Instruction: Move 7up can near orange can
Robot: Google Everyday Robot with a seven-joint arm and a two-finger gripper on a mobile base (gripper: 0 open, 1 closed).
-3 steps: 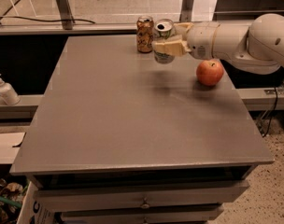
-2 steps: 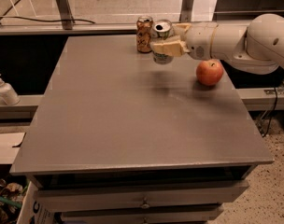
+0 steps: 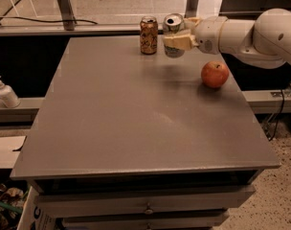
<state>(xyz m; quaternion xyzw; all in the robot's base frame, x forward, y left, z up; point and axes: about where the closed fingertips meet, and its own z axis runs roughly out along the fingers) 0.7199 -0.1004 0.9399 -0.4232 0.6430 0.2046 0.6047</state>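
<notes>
Gripper (image 3: 175, 41) far centre, seemingly clamping 7up can (image 3: 173, 21)

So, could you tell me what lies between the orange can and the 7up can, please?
Nothing: the camera view shows only a narrow bare strip of table between the orange can and the 7up can, which the tool grips.

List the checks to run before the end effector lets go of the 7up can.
1. Grip: end effector, at the table's far edge, shut on the 7up can: ok.
2. Placement: 7up can beside the orange can, narrow gap between them: ok.
3. 7up can upright: ok.
4. 7up can's base resting on the table: not yet.
5. Apple apart from both cans and the end effector: ok.
</notes>
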